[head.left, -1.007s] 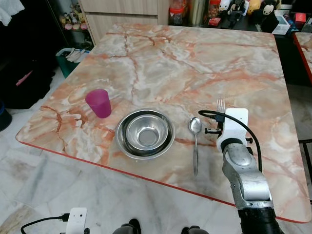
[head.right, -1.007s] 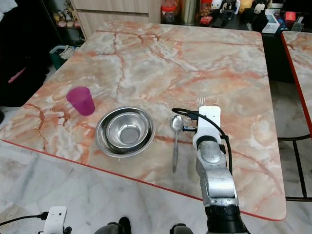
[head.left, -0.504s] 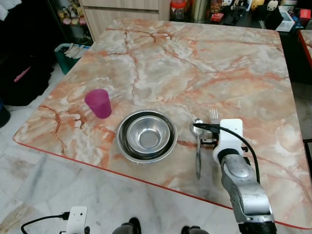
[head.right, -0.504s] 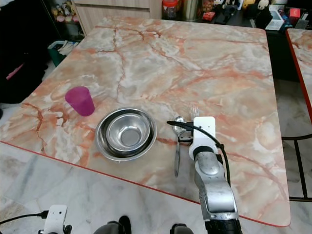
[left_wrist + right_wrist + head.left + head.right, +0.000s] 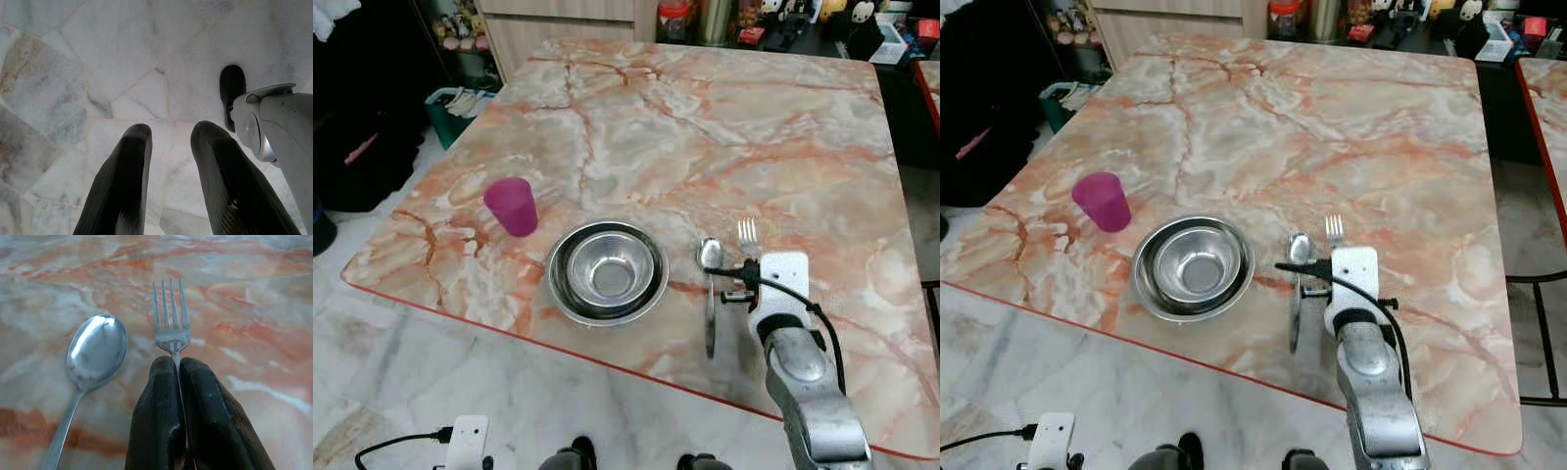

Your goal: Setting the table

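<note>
Big marble surface (image 5: 705, 127), place setting built along the near edge so a sitter could reach it. Steel bowl (image 5: 607, 272) sits as the centrepiece of the setting, upright, empty. Pink cup (image 5: 512, 207) stands upright up and to the robot's left of the bowl, apart from it, the usual drink spot. Spoon (image 5: 710, 290) lies flat just right of the bowl, bowl end pointing away from the robot, handle toward the edge. Right end effector (image 5: 178, 382) is clamped on the fork (image 5: 170, 313) by its handle, fingers pressed together around it, tines pointing away, parallel to the spoon and just to its right; looks held low over the surface so it can go down lined up with the spoon. Whether the tines already touch the marble I can't tell. Judging by this, fork placement is the step in hand, setting nearly done. Left end effector (image 5: 168, 166) hangs idle over the floor, fingers slightly apart, holding nothing
</note>
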Controlling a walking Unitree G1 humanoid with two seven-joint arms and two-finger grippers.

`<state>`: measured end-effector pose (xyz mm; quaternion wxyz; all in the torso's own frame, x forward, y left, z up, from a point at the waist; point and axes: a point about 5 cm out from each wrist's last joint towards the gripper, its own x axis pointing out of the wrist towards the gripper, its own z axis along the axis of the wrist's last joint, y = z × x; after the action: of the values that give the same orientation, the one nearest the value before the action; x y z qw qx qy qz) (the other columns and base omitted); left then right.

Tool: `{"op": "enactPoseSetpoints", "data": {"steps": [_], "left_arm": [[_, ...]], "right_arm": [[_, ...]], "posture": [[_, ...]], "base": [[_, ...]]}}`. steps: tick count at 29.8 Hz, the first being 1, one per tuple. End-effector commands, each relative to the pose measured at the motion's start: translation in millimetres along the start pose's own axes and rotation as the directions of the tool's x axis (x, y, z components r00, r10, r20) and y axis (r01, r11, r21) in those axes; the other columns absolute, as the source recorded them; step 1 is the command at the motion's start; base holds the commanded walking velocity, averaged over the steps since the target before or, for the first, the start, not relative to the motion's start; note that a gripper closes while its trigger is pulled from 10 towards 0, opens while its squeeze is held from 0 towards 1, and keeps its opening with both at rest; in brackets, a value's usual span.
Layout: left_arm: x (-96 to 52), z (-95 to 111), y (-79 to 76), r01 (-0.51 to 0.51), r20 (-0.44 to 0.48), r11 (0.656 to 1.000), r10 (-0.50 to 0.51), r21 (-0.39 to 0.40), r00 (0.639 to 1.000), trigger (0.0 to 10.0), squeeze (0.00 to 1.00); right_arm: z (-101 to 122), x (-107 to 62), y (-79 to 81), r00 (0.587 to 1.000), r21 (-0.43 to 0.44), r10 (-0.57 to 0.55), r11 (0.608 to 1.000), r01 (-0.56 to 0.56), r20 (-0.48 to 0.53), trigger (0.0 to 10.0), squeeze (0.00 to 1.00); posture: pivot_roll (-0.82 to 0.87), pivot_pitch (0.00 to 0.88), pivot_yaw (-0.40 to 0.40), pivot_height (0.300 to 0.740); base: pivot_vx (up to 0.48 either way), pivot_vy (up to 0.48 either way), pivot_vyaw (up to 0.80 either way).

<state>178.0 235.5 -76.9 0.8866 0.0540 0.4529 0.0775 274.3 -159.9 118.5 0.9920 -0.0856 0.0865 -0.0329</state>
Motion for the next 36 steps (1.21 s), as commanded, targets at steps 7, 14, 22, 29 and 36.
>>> {"op": "enactPoseSetpoints", "data": {"steps": [7,14,22,29,36], "left_arm": [[-2.1,-10.9,3.4,-0.013,-0.033,1.0,0.014,0.004,0.999,10.0,0.0],[-1.8,-10.3,1.4,-0.009,-0.034,1.0,0.01,0.005,0.999,10.0,0.0],[-1.8,-10.7,0.6,-0.009,-0.036,1.0,0.01,0.008,0.999,10.0,0.0],[-2.2,-12.0,2.0,-0.009,-0.037,1.0,0.01,0.01,0.999,10.0,0.0],[-2.1,-11.4,1.6,-0.009,-0.036,1.0,0.009,0.011,0.999,10.0,0.0]], "right_arm": [[-9.4,-4.3,7.2,1.0,0.03,0.028,0.999,-0.028,0.009,10.0,0.0],[-18.8,-5.4,7.4,1.0,0.043,0.02,0.999,-0.019,-0.012,10.0,0.0],[-24.2,-5.0,5.6,1.0,0.045,0.006,0.999,-0.005,-0.021,10.0,0.0],[-27.6,-4.6,6.7,1.0,0.057,0.002,0.998,-0.001,-0.031,10.0,0.0],[-26.4,-4.3,7.3,1.0,0.068,0.003,0.998,-0.001,-0.027,10.0,1.0]], "posture": [[0.0,0.204,0.043,0.74],[0.0,0.203,0.043,0.74],[0.0,0.204,0.045,0.74],[0.0,0.204,0.046,0.74],[0.0,0.204,0.047,0.74]], "base": [[0.0,0.0,0.0],[0.0,0.0,0.0],[0.0,0.0,0.0],[0.0,0.0,0.0],[0.0,0.0,0.0]]}}
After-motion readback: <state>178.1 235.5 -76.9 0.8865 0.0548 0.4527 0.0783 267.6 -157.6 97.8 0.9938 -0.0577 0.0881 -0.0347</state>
